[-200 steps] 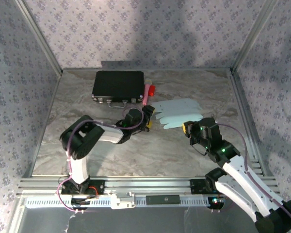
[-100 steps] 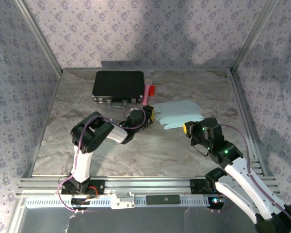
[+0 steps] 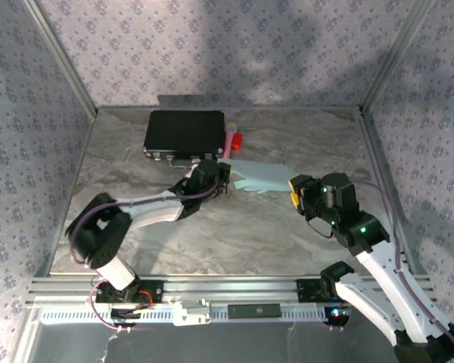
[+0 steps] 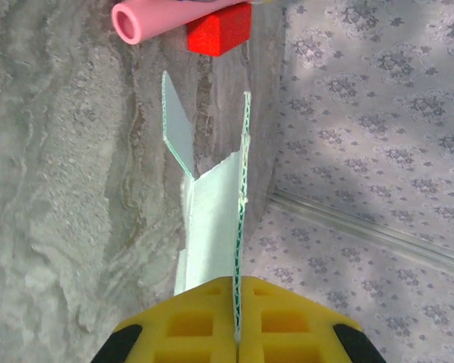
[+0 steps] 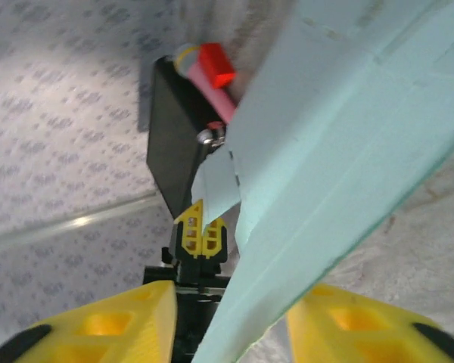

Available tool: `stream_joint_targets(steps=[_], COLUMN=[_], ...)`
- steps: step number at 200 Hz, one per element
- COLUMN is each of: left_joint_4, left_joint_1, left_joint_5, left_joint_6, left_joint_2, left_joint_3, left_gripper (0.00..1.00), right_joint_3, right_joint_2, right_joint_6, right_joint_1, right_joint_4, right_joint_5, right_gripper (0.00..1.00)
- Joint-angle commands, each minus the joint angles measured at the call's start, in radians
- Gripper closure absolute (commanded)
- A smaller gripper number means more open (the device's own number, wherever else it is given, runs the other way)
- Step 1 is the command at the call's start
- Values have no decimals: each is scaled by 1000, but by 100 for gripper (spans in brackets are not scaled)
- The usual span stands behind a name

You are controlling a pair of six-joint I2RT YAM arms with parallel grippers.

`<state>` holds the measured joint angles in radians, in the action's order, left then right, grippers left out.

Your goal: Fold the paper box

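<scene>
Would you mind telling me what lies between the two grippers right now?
The paper box spans from the left gripper to the right gripper, seen in the top view.

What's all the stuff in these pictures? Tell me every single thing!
paper box: one, pale blue, flat card over the middle of the table, between the two grippers
case: one, black, at the far edge of the table
tube: one, pink, by the case's right end
block: one, red, next to the tube
table: one, grey marbled, under everything
walls: flowery lilac-grey, around the table
left gripper: one, yellow pads, shut on the paper box's edge
right gripper: one, yellow pads, open, with the card passing between its jaws
</scene>
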<state>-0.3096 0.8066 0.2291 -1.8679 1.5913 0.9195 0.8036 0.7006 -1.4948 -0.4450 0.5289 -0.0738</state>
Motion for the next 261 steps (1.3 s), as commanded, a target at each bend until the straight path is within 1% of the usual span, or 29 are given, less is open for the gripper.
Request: stream_joint_targets(steps=[1,20,32,47,64,78,82,90,103,116,118,132,142,161,165,171,184,200,215,226,244,261], left_joint_4=[592,887,1029,1156,1272,1407,1443,1496,1588,1657,1667,1757,1853,2090,2094,2095,2089,2093,2058,2013,1915,1803], left_joint_1=[6,7,9,10,10,10,9,10,10,12,12,18,28,52,54,55,58,63,62,62,63,62], left_joint_5=[83,150,206,263,340,403,422,454,512,553,559,597,638,723,733,733,730,739,751,751,735,707], left_joint_6=[6,30,41,38,54,63,64,92,110,136,141,167,178,183,233,257,278,299,352,401,471,530], left_joint_2=[-77,-84,-80,-70,-52,-14,-2,23,59,92,97,141,187,339,367,393,429,475,500,505,493,471], left_joint_3=[207,382,469,552,648,765,800,855,947,1022,1025,1138,1244,1513,1545,1563,1564,1563,1548,1515,1439,1359], left_gripper=[100,100,100,100,100,100,100,100,100,100,100,100,100,100,100,100,100,100,100,100,100,100], right_joint_3=[101,209,284,374,472,512,522,537,557,565,565,559,553,544,540,530,500,449,398,316,238,196], right_joint_2=[36,84,119,156,186,203,208,217,236,261,265,295,322,376,385,392,401,396,373,348,317,305], right_joint_6=[227,398,495,610,705,754,768,793,833,858,884,929,949,981,987,1003,1035,1069,1092,1114,1135,1161], right_joint_1=[21,63,66,63,53,41,37,24,2,-28,-35,-77,-113,-194,-214,-243,-298,-326,-320,-304,-271,-247], right_joint_4=[47,10,16,34,68,68,92,99,117,141,146,150,146,138,130,111,64,6,-26,-58,-103,-122], right_joint_5=[-76,-141,-182,-233,-259,-275,-278,-285,-273,-230,-222,-190,-172,-113,-100,-79,-40,5,69,85,71,31], right_gripper=[50,49,49,49,49,49,49,49,48,49,48,49,49,50,50,49,48,45,44,42,41,41])
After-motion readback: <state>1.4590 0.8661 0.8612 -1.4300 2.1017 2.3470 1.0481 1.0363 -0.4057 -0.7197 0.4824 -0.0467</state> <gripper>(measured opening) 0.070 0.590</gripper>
